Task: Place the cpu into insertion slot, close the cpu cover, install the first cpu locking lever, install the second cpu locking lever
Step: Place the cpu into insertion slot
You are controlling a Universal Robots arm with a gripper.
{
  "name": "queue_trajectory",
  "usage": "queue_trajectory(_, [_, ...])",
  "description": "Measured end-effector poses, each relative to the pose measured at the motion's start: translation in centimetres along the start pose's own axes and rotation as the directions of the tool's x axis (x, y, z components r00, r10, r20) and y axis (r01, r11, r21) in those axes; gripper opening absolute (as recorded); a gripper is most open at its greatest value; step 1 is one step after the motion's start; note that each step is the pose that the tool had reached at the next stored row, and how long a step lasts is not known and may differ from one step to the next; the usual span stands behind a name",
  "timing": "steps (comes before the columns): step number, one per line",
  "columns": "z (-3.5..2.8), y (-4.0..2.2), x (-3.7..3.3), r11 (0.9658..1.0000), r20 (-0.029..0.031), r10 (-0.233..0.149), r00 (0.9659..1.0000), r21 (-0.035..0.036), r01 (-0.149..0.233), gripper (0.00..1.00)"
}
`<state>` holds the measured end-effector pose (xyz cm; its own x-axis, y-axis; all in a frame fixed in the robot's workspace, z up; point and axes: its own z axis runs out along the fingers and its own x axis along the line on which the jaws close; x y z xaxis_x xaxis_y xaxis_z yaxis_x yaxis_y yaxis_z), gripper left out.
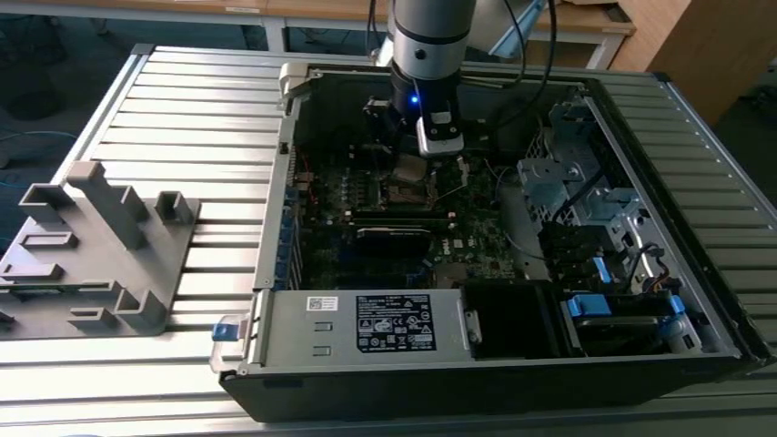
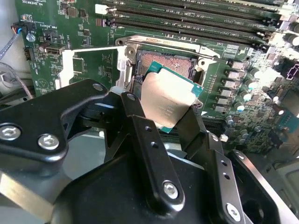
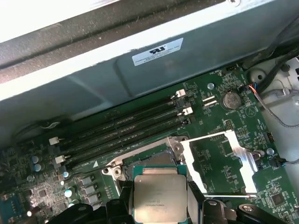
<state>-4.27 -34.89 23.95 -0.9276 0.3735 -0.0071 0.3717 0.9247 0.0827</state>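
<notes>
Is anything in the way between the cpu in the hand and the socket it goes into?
Nothing visible. The hand holds the cpu over the insertion slot, and the cpu cover lies swung open beside it.

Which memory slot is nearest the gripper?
The memory slot bordering the insertion slot, where the gripper holds the cpu; the others lie toward the case wall.

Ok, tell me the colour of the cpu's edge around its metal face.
Teal green on the cpu; clearest in the second wrist view.

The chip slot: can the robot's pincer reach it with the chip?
Probably yes. The cpu cover is swung open to one side, so the insertion slot lies bare, and the pincer holds the cpu close over it.
</notes>
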Motion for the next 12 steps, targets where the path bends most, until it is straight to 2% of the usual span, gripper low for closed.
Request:
queue_trajectory(5, [0.00, 0.00, 0.00, 1.0000, 0.0007, 0.007, 1.0000, -0.0001, -0.007, 0.54])
queue_trajectory(8, [0.02, 0.00, 0.00, 0.9984, 0.0047, 0.056, 0.9984, 0.0001, -0.056, 0.54])
queue_trajectory(12, [0.03, 0.00, 0.00, 0.9919, 0.0106, 0.127, 0.9918, 0.0001, -0.127, 0.54])
